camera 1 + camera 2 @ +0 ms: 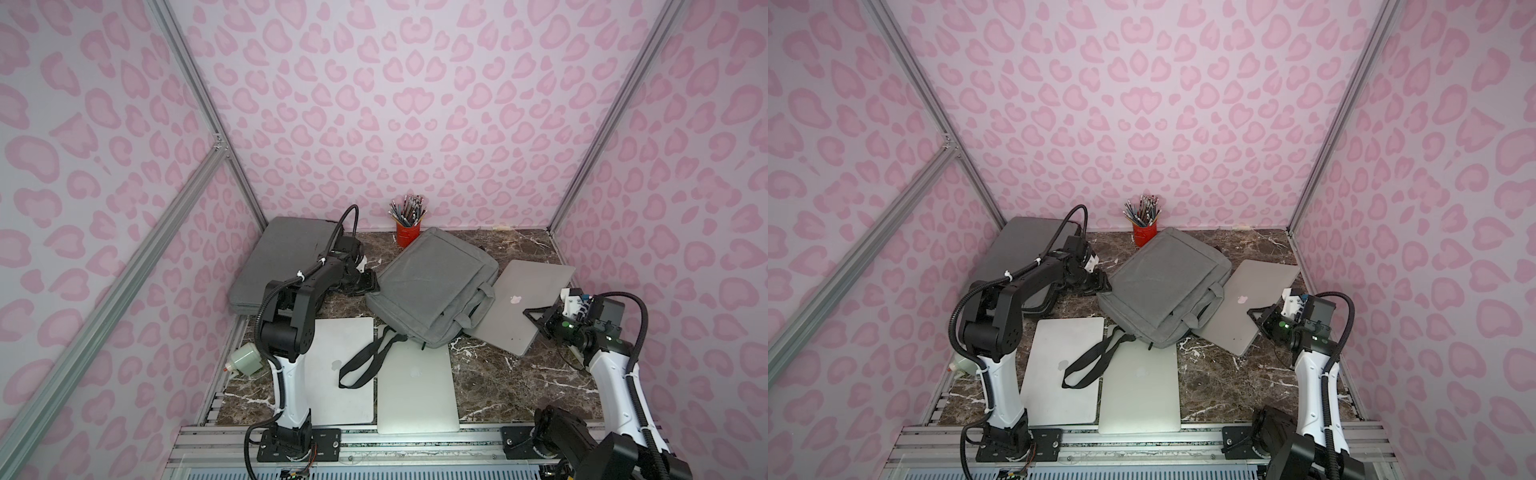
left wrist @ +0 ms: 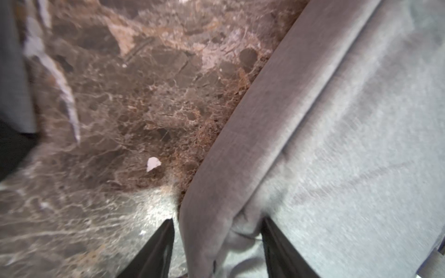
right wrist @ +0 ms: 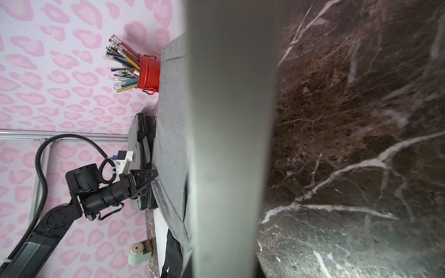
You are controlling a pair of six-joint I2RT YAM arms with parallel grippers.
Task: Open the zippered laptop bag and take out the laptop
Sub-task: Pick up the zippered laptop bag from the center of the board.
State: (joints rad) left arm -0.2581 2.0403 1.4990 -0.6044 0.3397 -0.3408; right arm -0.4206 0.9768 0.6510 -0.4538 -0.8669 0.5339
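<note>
The grey laptop bag (image 1: 428, 286) (image 1: 1163, 282) lies askew mid-table. A silver laptop (image 1: 523, 299) (image 1: 1246, 299) sticks out of its right side, its inner end hidden under the handles. My right gripper (image 1: 535, 318) (image 1: 1258, 318) is shut on the laptop's outer edge. In the right wrist view that edge (image 3: 231, 144) fills the middle and hides the fingers. My left gripper (image 1: 370, 286) (image 2: 218, 223) stands open astride the bag's left corner (image 2: 337, 120). One finger presses the bunched fabric and the other hangs over the marble.
Two more silver laptops (image 1: 349, 365) (image 1: 415, 386) lie at the front, with the bag's black strap (image 1: 365, 361) draped over them. A second grey bag (image 1: 282, 257) sits back left. A red pencil cup (image 1: 406, 232) stands by the back wall, and a pale green object (image 1: 245, 359) at the left edge.
</note>
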